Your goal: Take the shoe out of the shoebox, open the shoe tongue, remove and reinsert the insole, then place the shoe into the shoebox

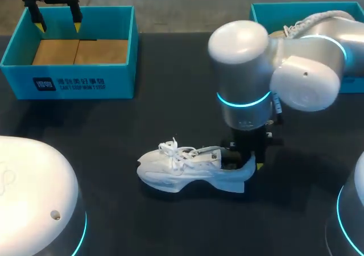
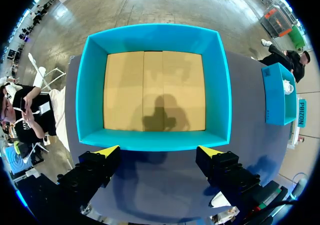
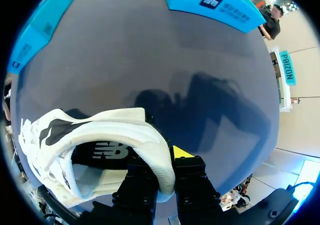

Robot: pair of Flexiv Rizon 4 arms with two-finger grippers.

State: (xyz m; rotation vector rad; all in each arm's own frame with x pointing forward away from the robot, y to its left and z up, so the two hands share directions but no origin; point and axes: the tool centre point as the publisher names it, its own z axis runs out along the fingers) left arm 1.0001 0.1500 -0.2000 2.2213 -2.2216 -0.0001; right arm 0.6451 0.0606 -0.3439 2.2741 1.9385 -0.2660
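Note:
The white shoe (image 1: 185, 168) hangs just above the dark table, toe to the left, laces loose. My right gripper (image 1: 250, 164) is shut on its heel. In the right wrist view the heel wall of the shoe (image 3: 100, 135) sits pinched in the right gripper (image 3: 167, 167), one finger inside the shoe and one outside. The blue shoebox (image 1: 68, 82) stands at the back left, holding only its cardboard floor. Above its far left corner hangs my left gripper (image 1: 57, 16), open and holding nothing. The left wrist view looks straight down into the shoebox (image 2: 155, 140), with the left gripper (image 2: 159, 152) over the near wall.
A second blue box (image 1: 352, 11) stands at the back right with another white shoe (image 1: 301, 25) in it, partly hidden by my right arm. The arms' white bases (image 1: 34, 199) fill the front corners.

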